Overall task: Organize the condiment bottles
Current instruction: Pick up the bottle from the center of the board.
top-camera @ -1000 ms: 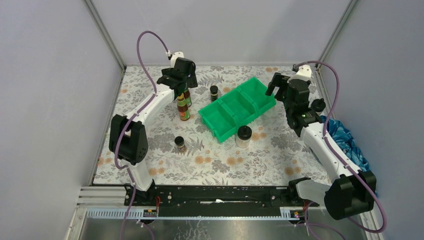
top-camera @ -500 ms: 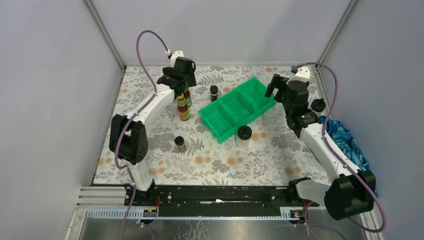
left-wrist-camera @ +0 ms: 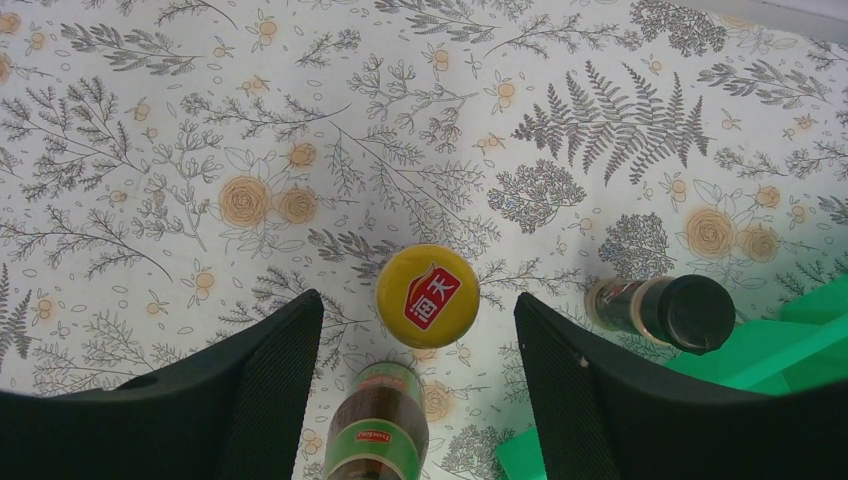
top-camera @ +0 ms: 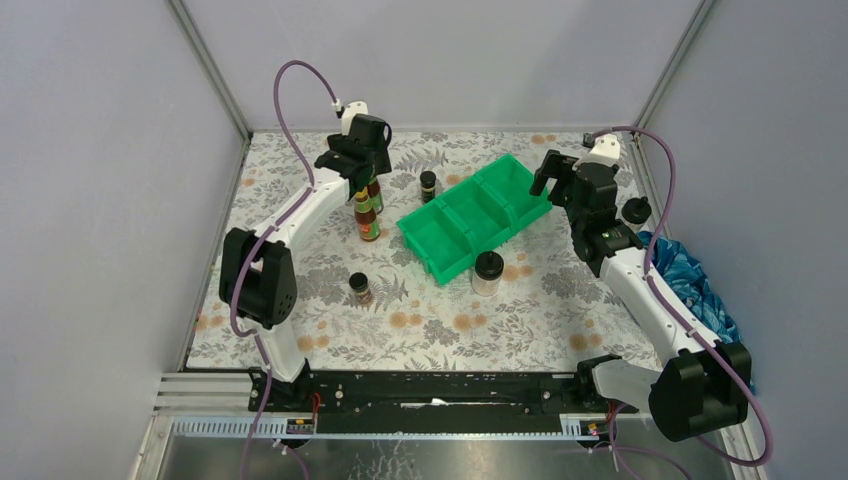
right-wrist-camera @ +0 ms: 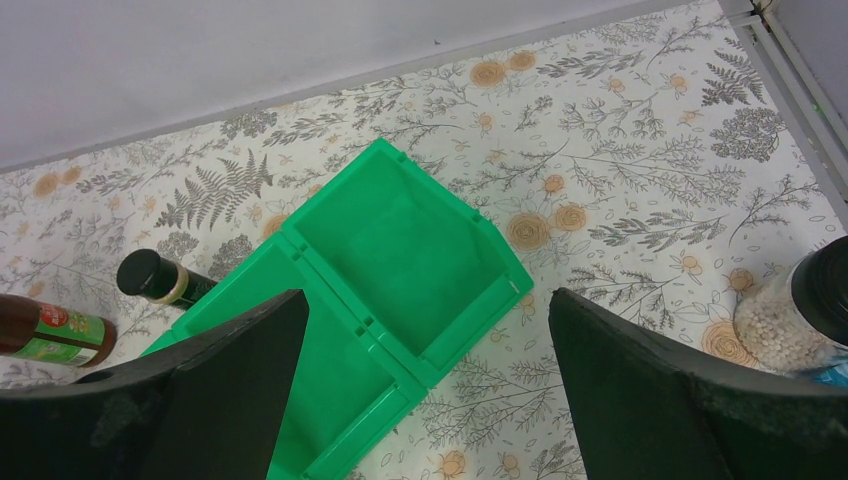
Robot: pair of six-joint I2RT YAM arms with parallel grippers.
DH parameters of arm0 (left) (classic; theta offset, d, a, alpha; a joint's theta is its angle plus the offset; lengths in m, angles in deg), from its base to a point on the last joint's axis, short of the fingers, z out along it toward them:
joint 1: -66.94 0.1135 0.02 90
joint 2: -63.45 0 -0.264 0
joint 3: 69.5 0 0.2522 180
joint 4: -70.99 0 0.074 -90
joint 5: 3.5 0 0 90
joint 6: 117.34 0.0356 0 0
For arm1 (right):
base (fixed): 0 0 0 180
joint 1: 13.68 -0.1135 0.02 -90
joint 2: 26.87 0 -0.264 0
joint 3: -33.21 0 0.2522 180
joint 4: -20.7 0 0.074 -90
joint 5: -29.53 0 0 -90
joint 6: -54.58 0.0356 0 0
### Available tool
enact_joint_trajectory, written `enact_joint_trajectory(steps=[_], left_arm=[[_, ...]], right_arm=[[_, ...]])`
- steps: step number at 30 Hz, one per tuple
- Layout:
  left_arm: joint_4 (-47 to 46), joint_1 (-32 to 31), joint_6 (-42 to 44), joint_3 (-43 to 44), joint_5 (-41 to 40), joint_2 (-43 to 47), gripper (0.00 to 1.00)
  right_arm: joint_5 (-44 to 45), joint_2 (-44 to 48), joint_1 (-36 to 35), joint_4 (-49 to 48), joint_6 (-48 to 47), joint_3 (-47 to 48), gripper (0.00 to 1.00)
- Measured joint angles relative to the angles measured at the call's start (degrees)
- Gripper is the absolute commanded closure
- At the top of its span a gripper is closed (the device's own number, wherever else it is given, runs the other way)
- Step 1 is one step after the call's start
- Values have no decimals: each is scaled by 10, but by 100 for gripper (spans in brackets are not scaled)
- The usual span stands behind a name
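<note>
Two brown bottles with yellow caps [top-camera: 368,215] stand close together left of the green bin [top-camera: 475,215]. My left gripper [top-camera: 352,172] hangs open above them. In the left wrist view a yellow cap [left-wrist-camera: 427,295] sits between its open fingers [left-wrist-camera: 270,380], untouched, with the second bottle [left-wrist-camera: 378,435] just nearer. One short dark jar [top-camera: 428,185] stands by the bin's back edge, another [top-camera: 360,288] stands in front at the left. A clear jar [top-camera: 488,272] stands at the bin's front, another [top-camera: 633,210] at the far right. My right gripper [top-camera: 550,172] is open and empty over the bin's right end [right-wrist-camera: 400,250].
A crumpled blue cloth [top-camera: 690,275] lies at the right wall. Grey walls close in the floral table on three sides. The right wrist view also shows the dark jar [right-wrist-camera: 150,278], a brown bottle [right-wrist-camera: 50,330] and the clear jar of white beads [right-wrist-camera: 790,325].
My right gripper has not moved. My left gripper has barely moved above the brown bottles. No bottle has moved.
</note>
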Motion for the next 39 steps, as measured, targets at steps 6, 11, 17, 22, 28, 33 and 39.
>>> enact_joint_trajectory(steps=[6, 11, 17, 22, 28, 33, 39], left_arm=[[-1, 0, 0, 0, 0, -9, 25], [-2, 0, 0, 0, -2, -9, 25], [-3, 0, 0, 0, -2, -9, 27], [-3, 0, 0, 0, -2, -10, 32], [-10, 0, 0, 0, -2, -13, 32], [-12, 0, 0, 0, -4, -19, 35], [-14, 0, 2, 0, -8, -20, 38]], right_arm=[[0, 0, 0, -3, 0, -2, 2], [-2, 0, 0, -3, 0, -4, 3], [-11, 0, 0, -4, 0, -7, 2], [-14, 2, 0, -5, 0, -9, 2], [-14, 5, 0, -7, 0, -10, 3], [-14, 5, 0, -7, 0, -10, 3], [-14, 5, 0, -9, 0, -10, 3]])
